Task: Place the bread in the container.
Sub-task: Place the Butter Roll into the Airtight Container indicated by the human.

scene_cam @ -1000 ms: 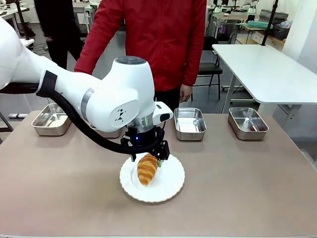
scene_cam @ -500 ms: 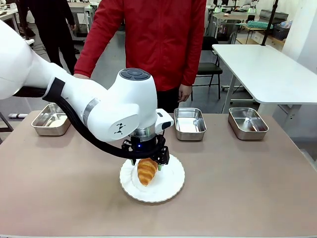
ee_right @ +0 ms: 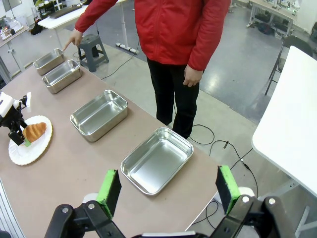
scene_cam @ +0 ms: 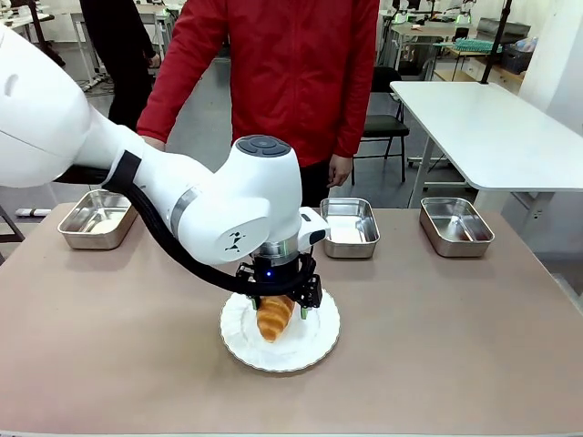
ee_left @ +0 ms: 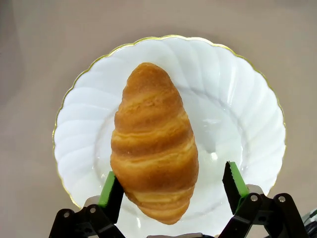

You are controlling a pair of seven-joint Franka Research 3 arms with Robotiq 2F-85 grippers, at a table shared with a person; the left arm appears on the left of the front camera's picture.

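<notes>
The left gripper stands wide open at the bottom of the left wrist view, its green pads straddling the bread on the white scalloped plate; one pad is just beside the crust, nothing gripped. The right gripper is also wide open and empty, held high off to the side.

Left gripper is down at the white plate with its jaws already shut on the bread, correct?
Not quite. The left gripper is down at the white plate, but its jaws are open: the left wrist view shows the green pads on either side of the bread, with a clear gap on one side.
</notes>
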